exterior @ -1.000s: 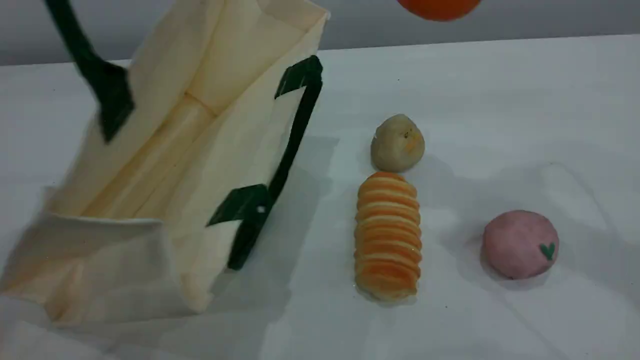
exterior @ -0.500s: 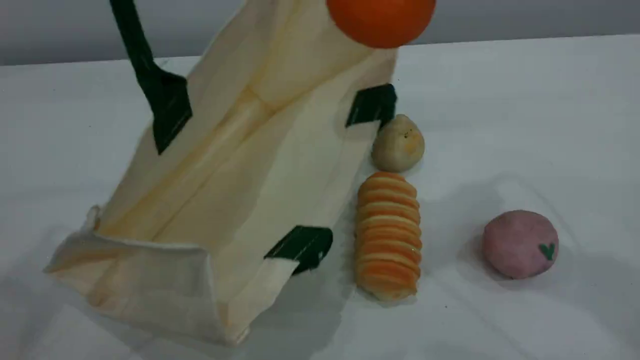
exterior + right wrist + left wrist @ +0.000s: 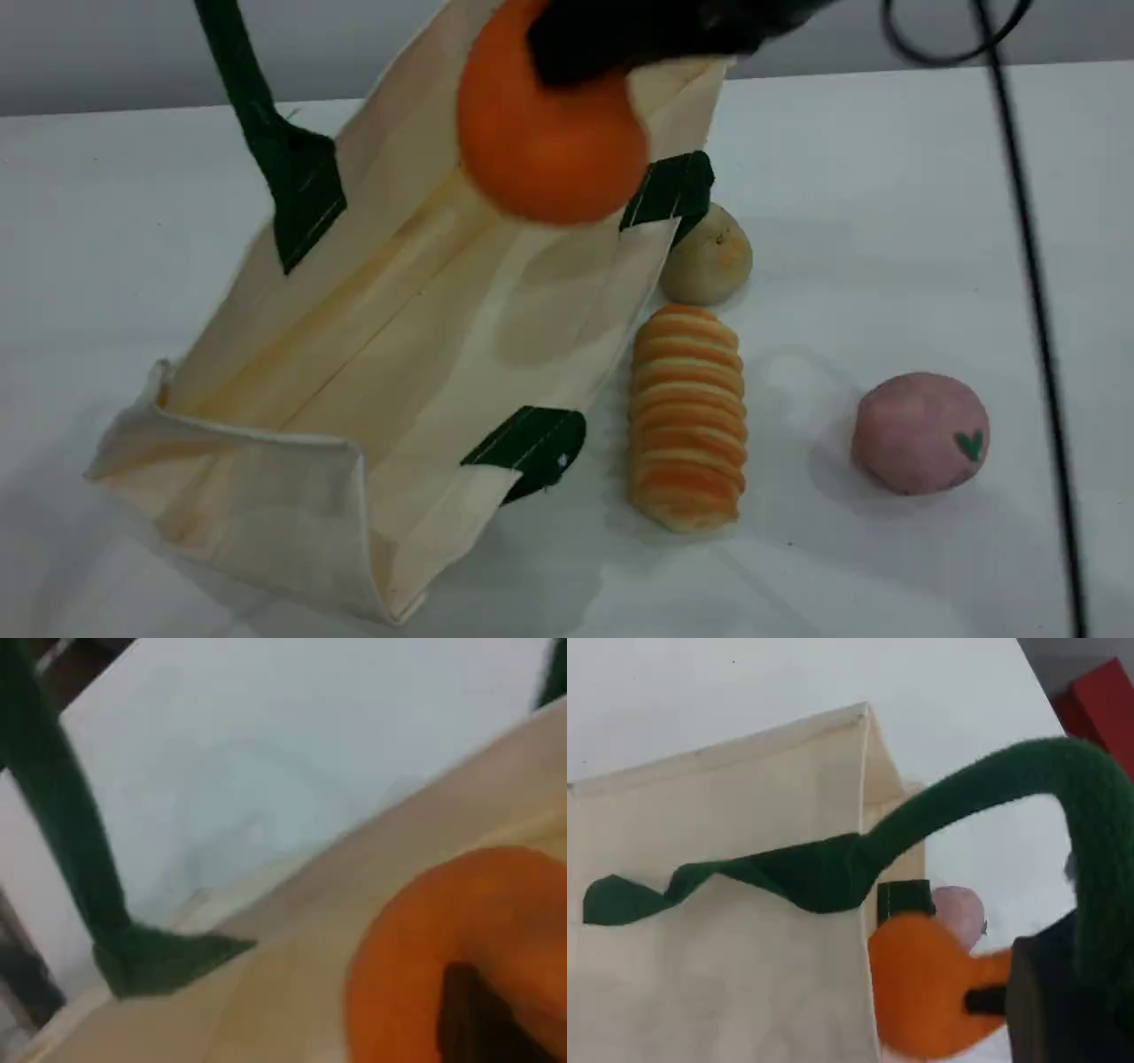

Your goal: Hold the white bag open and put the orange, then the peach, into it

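Observation:
The white bag (image 3: 399, 354) lies tilted on the table with its mouth held open. One dark green handle (image 3: 257, 115) is pulled taut up out of the scene view's top, so my left gripper is shut on it; the gripper itself stays out of view. In the left wrist view the handle (image 3: 992, 788) arches over the bag (image 3: 718, 974). My right gripper (image 3: 602, 44) is shut on the orange (image 3: 540, 151) and holds it just above the bag's far rim. A dark fingertip (image 3: 469, 1019) presses into the orange (image 3: 443, 939). The peach (image 3: 921, 431) rests on the table at the right.
An orange-striped bread roll (image 3: 687, 416) lies just right of the bag, with a pale beige lump (image 3: 706, 254) behind it, touching the bag's green tab. A black cable (image 3: 1036, 266) hangs down across the right side. A red object (image 3: 1099, 700) sits beyond the table.
The orange has come down and to the left, from the top edge to over the bag's mouth. The bag swung right earlier and has held still since.

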